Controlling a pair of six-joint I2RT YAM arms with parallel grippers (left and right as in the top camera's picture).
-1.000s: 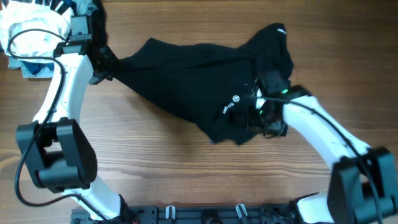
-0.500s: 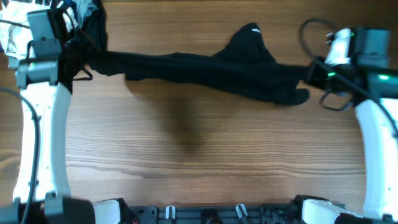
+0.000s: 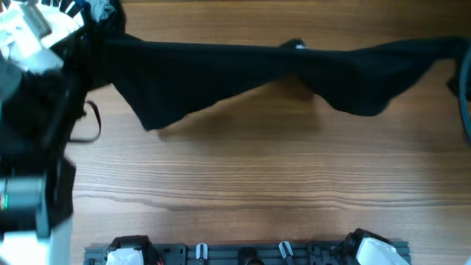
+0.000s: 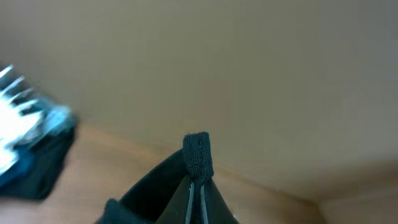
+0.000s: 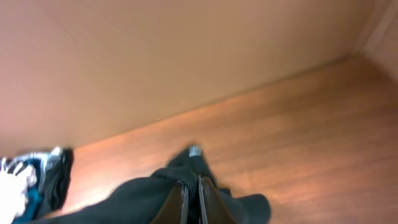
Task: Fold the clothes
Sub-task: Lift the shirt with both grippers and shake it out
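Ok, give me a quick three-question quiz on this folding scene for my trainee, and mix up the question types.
1. True or false: the black garment lies bunched in a heap on the table.
2. The left gripper is: A) open above the fabric; B) shut on the black garment; C) shut on nothing.
3. Short answer: what is the right gripper pinching?
Key: 1 false, it is stretched wide between the two grippers; 2 B; 3 the black garment.
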